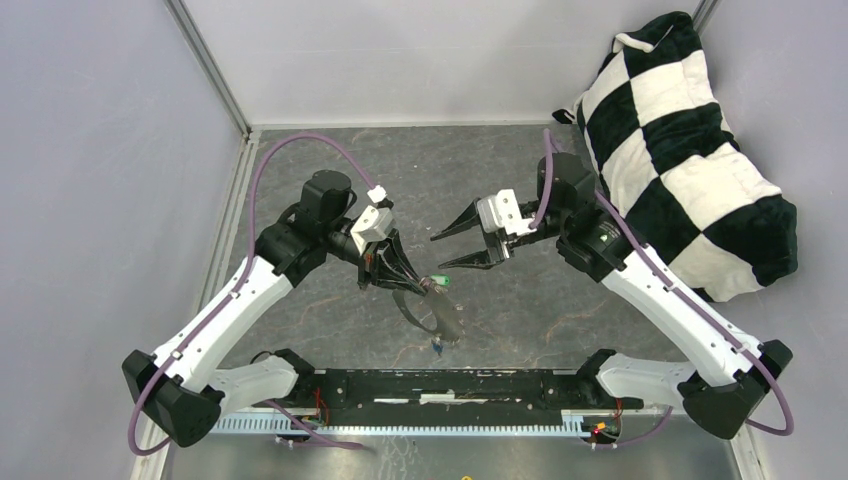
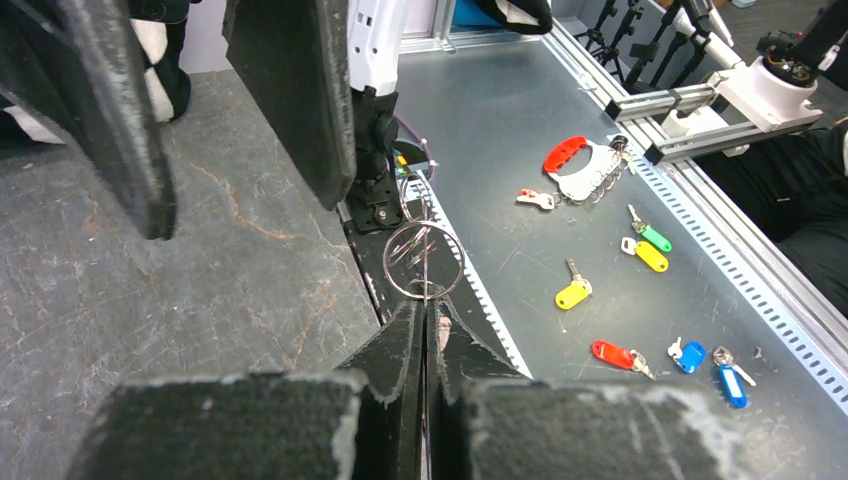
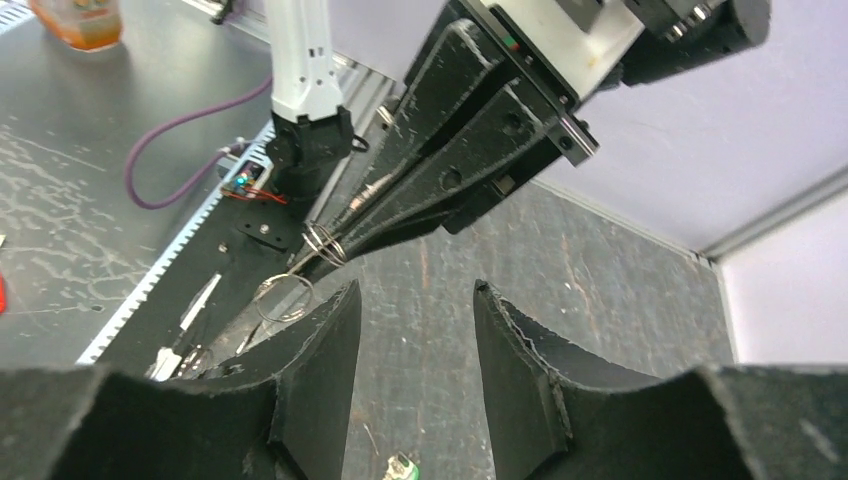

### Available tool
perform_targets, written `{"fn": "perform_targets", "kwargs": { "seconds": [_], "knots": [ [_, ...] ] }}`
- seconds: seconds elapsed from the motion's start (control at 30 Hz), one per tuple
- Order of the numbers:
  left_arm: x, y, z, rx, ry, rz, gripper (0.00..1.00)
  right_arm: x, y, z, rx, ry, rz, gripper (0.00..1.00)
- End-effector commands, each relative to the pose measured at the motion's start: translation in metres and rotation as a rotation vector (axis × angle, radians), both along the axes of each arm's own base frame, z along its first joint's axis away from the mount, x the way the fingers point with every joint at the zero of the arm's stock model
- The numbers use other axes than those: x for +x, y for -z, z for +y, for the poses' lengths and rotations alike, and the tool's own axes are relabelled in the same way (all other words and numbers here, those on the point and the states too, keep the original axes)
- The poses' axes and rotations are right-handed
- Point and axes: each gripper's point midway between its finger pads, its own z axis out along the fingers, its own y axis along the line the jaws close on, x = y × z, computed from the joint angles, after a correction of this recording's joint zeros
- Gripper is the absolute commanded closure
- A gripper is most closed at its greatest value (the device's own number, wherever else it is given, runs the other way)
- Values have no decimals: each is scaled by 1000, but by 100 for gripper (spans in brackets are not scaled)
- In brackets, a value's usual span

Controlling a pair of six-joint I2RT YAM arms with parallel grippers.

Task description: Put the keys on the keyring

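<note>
Keyring (image 2: 424, 250) is up off the table (image 1: 560, 310), pinched at its near edge by the left gripper (image 2: 425, 310). Those fingers are pressed flat together on the wire with no gap showing. From the left wrist view the loop stands out beyond the fingertips, roughly face-on to that camera. Judgement: it is held this way so the ring is fixed and presented in the air, leaving the other arm free to work a key onto it.

Right gripper (image 1: 437, 252) faces the left one across the middle of the table, tips near it but apart. Its jaws stand moderately wide with nothing between them. The right wrist view shows the left fingertips and the ring to the left of that gap.

Green key (image 1: 437, 283) sits just beside the left fingertips. Whether it is threaded on the ring, hanging, or lying below it, I cannot tell. Blue key (image 1: 437, 347) lies on the table nearer the arm bases, clear of both grippers and evidently not on the ring.

Judgement: at least the blue key remains to be done. The right arm looks placed to reach for the ring.
</note>
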Motion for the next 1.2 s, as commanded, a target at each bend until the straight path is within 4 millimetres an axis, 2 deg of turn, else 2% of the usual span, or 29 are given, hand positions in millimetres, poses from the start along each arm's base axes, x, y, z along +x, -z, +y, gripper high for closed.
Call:
{"fn": "perform_targets", "kwargs": {
  "seconds": [0.0, 0.23, 0.8, 0.9, 1.17],
  "knots": [
    [-8, -14, 1, -42, 52, -22, 98, -23, -20, -2, 81, -135, -51, 49],
    [-8, -17, 1, -48, 53, -32, 98, -31, -17, -4, 78, -174, -21, 47],
    [-5, -21, 0, -52, 50, -37, 98, -36, 4, 15, 14, -223, 30, 49],
    [-5, -21, 0, -52, 50, -36, 98, -37, 2, 18, 13, -230, 33, 54],
    [-6, -20, 0, -52, 45, -39, 98, -35, 3, 20, 1, -231, 65, 82]
  ]
}}
